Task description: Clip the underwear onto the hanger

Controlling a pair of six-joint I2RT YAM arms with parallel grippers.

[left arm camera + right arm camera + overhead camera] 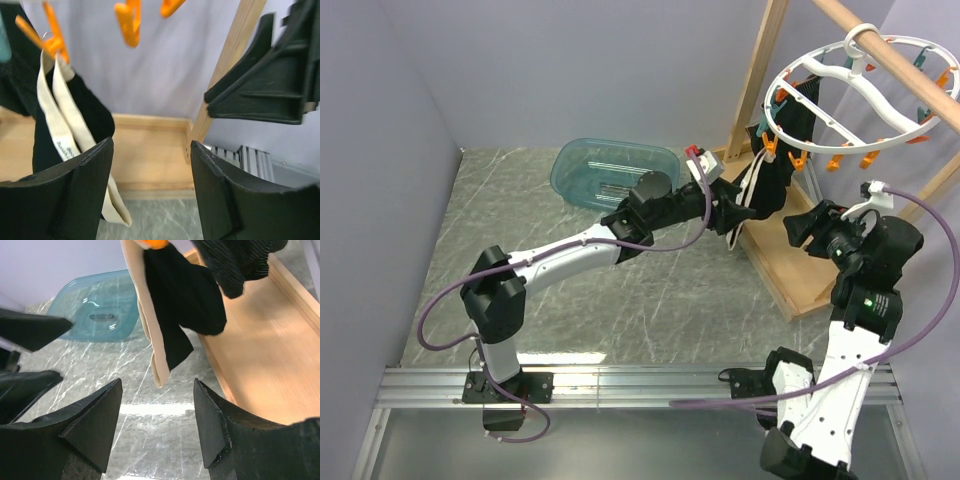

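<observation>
The underwear (767, 188), black with a cream waistband, hangs from an orange clip (770, 148) of the white ring hanger (820, 66), which hooks on a wooden pole. In the left wrist view the cream band (59, 120) hangs from the orange clip (51, 41), left of my fingers. In the right wrist view the underwear (180, 305) dangles above and ahead of the jaws. My left gripper (738, 222) is open and empty just left of the garment. My right gripper (802, 228) is open and empty just right of it. Both jaws stand wide apart, off the fabric.
A second dark striped garment (235, 260) hangs on the hanger behind. The wooden rack's post (225, 70) and base board (260, 350) stand at the right. A teal basin (612, 172) sits at the back of the marble table. More orange clips (129, 20) dangle overhead.
</observation>
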